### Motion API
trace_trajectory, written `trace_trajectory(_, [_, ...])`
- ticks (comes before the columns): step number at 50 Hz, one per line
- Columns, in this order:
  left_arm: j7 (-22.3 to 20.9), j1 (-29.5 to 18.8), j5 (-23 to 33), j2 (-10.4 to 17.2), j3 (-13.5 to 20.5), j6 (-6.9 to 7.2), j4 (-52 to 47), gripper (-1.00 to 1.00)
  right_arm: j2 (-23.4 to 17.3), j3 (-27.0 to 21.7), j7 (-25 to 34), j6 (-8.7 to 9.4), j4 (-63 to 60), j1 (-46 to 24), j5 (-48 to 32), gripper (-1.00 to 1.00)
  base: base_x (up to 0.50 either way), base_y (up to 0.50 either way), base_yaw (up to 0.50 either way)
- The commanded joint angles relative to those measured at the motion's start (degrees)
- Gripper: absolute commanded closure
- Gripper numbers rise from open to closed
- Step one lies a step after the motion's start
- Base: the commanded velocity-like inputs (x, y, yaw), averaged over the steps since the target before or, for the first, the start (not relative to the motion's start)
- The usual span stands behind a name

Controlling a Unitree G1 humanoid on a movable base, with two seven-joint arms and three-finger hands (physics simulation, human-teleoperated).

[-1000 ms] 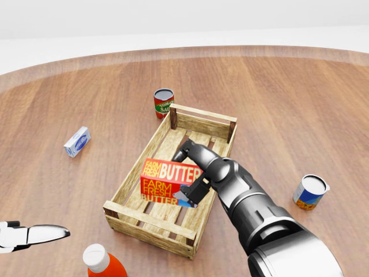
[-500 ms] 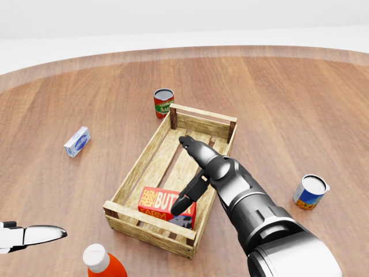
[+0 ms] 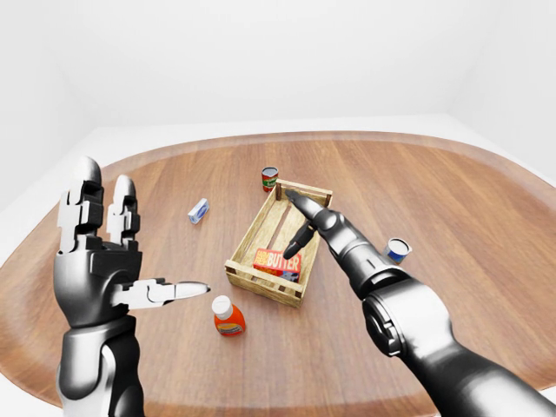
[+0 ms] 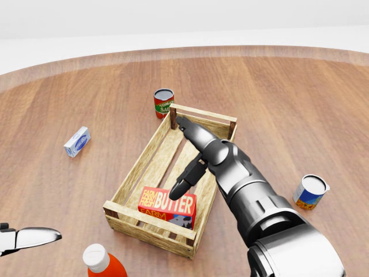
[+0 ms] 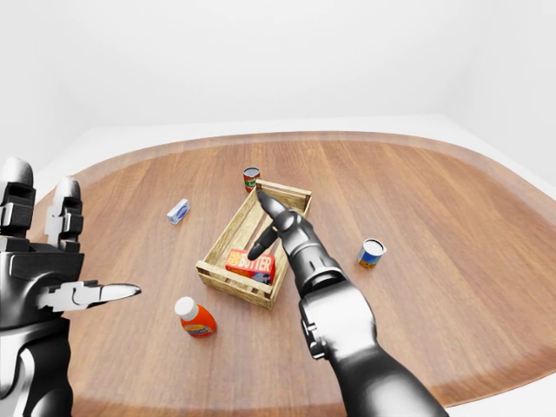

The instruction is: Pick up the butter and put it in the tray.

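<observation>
The red butter box [image 4: 167,207] lies inside the wooden slatted tray [image 4: 147,155], at the tray's lower end in the head view. My right hand [image 4: 181,156] hovers over the tray's middle, just above the butter, fingers spread open and holding nothing. My left hand [image 3: 95,252] is raised at the left of the left-eye view, open and empty, far from the tray; only a fingertip [image 4: 34,235] of it shows in the head view.
A tomato can [image 4: 164,103] stands just above the tray in the head view. A small blue-white carton [image 4: 76,141] lies at the left. A blue can [image 4: 310,192] stands at the right. An orange bottle with a white cap [image 4: 101,262] stands at the bottom.
My right hand let go of the butter, which dropped to the tray's lower end. The hand opened and lifted toward the tray's top end. The left hand barely moved.
</observation>
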Motion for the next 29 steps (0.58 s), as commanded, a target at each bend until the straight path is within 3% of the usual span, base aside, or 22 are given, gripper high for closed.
trace_trajectory(1, [0.08, -0.05, -0.43, 0.00, 0.53, 0.00, -1.07, -1.00, -2.13, 2.03, 1.39, 0.00, -7.92, -1.32, -0.47, -1.00, 0.00, 0.00, 0.00])
trace_trajectory(12, [-0.09, -0.04, -0.10, -0.08, 0.25, 0.00, -0.58, -1.00, -3.00, 4.27, 10.63, 0.00, -38.14, 9.06, -5.17, -1.00, 0.00, 0.00, 0.00])
trace_trajectory(21, [-0.25, 0.21, -0.36, -0.11, 0.43, 0.00, -1.06, -1.00, -1.87, 6.49, 21.83, 0.00, -75.40, 24.17, -13.00, -1.00, 0.00, 0.00, 0.00])
trace_trajectory(29, [-0.30, 0.34, -0.13, -0.27, 0.36, 0.00, -1.34, -1.00, -3.24, 6.36, 28.15, 0.00, -96.67, 36.07, -19.77, -1.00, 0.00, 0.00, 0.00])
